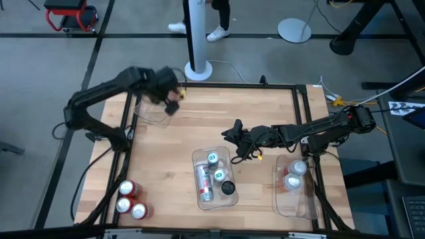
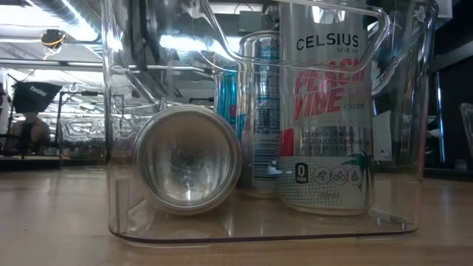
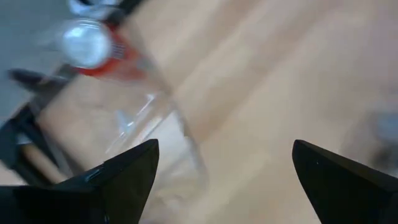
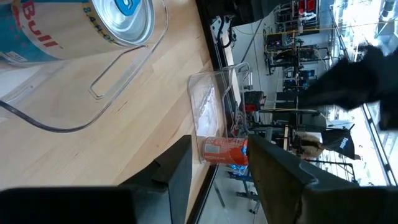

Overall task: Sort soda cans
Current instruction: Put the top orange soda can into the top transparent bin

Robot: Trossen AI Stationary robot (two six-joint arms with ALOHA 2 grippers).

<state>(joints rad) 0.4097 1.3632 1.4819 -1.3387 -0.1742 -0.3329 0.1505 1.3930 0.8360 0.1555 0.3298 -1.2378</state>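
The cans lie in four places on the desk (image 1: 179, 126): three red cans (image 1: 130, 199) stand loose at the near left corner; several more sit in the middle bin (image 1: 197, 159), one lying on its side, its base (image 2: 186, 159) facing the low camera, beside an upright Celsius can (image 2: 327, 111); two silver-topped cans (image 1: 295, 174) stand in the right bin (image 1: 282, 199); one red can is in the far left bin. The left gripper (image 1: 170, 99) hangs over the bin (image 1: 151, 113) near the far left edge, jaws wide and holding nothing; the right gripper (image 1: 234, 136) sits just beyond the middle bin, jaws parted narrowly, also empty. Cans like these are probably light, stiff in the wall yet easily dented, and smooth enough to slip; the surest hold is likely across the round body at mid-height, or from above for those upright inside a bin. The lying can may roll if nudged. The bin walls crowd the middle group, so a vertical approach looks needed there; the loose red cans touch one another and stand close to the desk's edge and frame, leaving little room on that side, while the desk's centre is open.
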